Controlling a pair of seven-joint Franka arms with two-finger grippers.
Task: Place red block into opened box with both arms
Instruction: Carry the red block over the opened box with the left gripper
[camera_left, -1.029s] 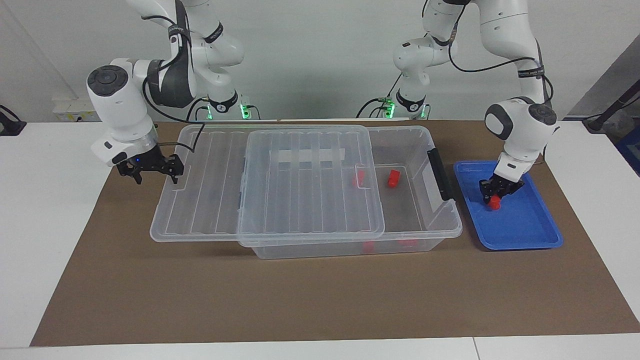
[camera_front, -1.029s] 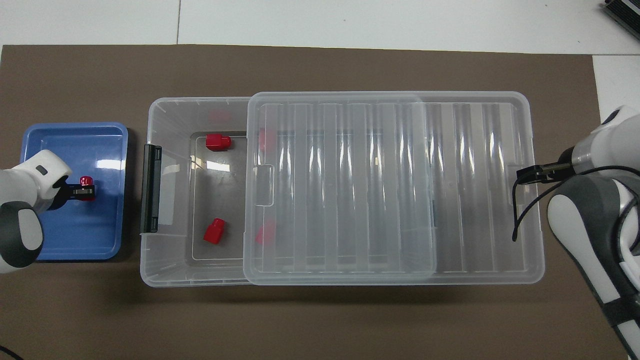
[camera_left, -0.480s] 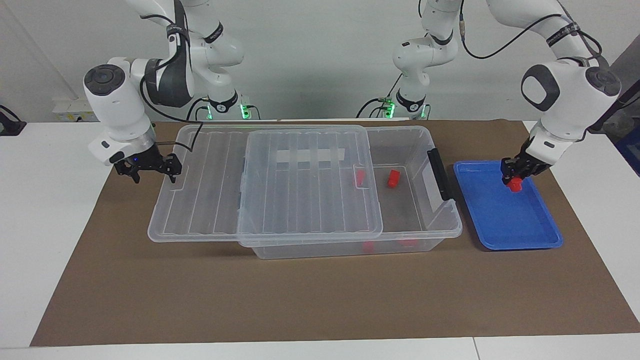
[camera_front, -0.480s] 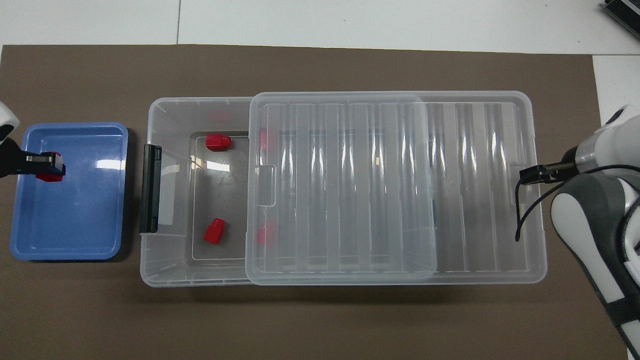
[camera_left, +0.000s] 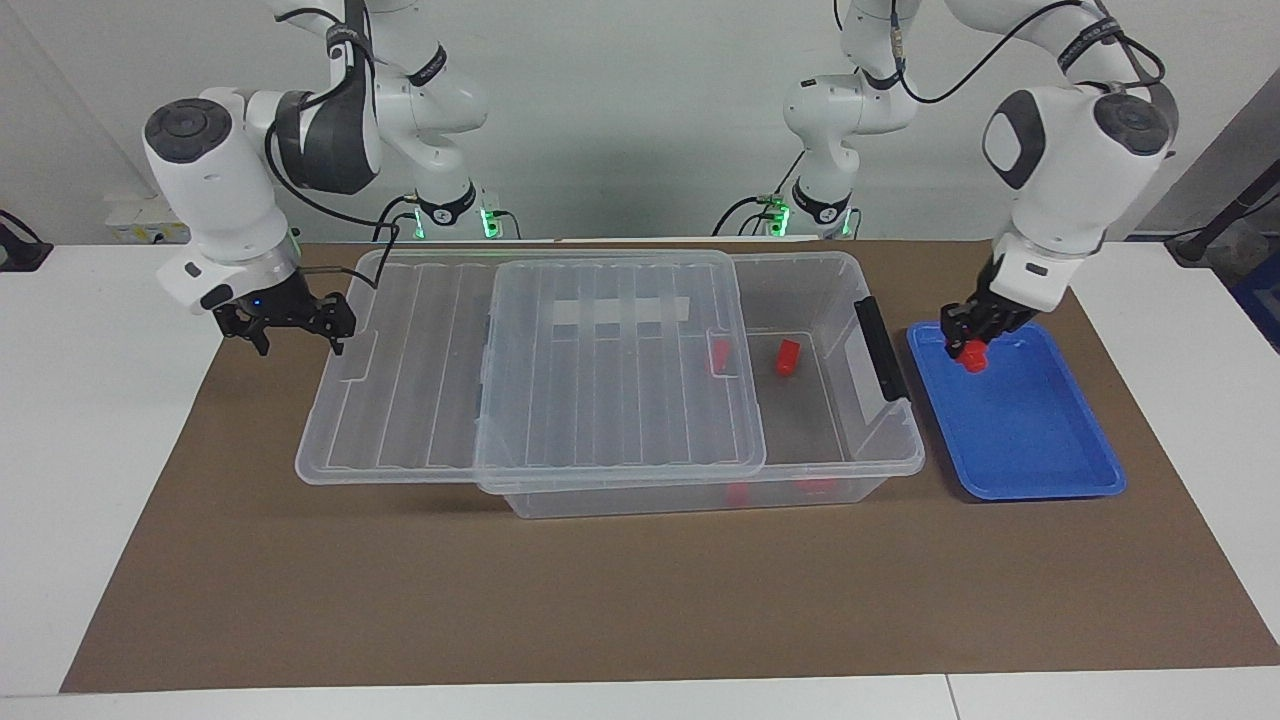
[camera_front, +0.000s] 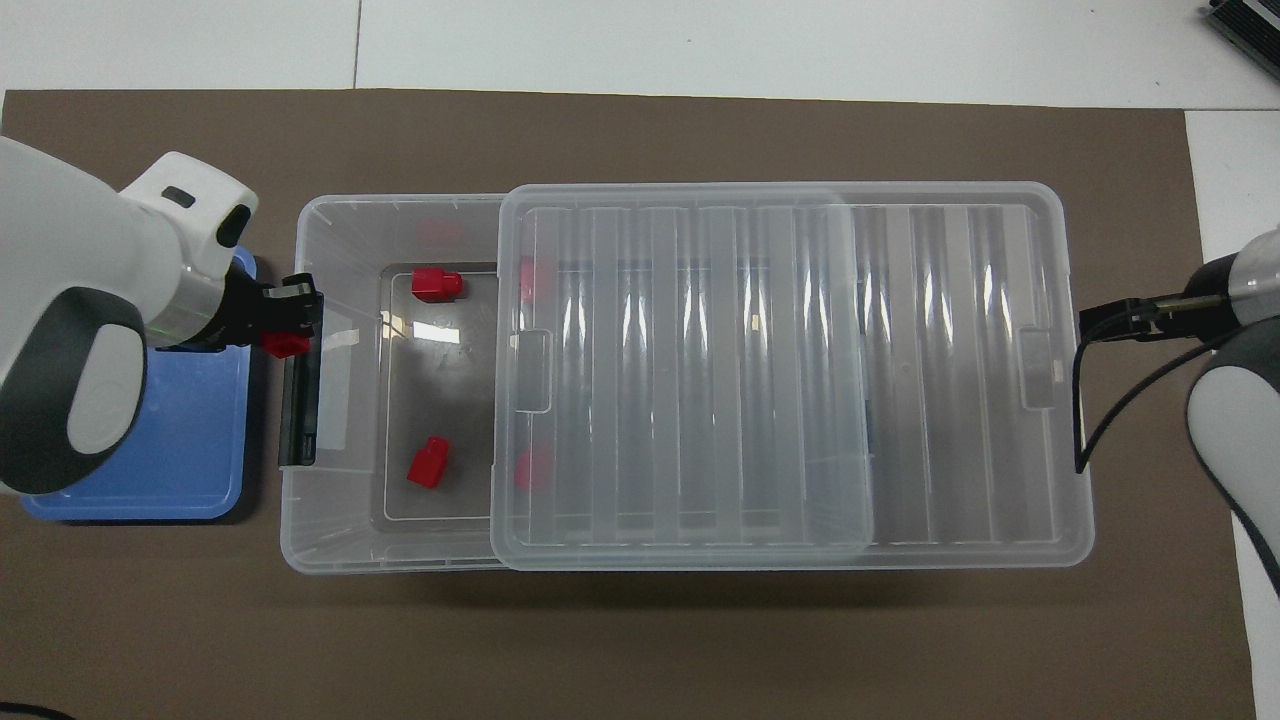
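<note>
Brown mat on a white table (camera_left: 100, 420). Carry step is in hand: red block (camera_left: 972, 358) is held pinched in the left gripper (camera_left: 972, 338), raised near the box's black handle. Next, it should be brought over the uncovered end of the box (camera_left: 850, 470), by its black handle (camera_left: 880, 350), and released. Lid (camera_left: 620, 370) is slid toward the right gripper (camera_left: 290, 325), which waits wide open. Counted: two loose blocks clear, two more seen through the lid.

Bright, even overhead light; white glare streaks on the clear lid (camera_front: 690, 370); soft shadows, sharp focus.
</note>
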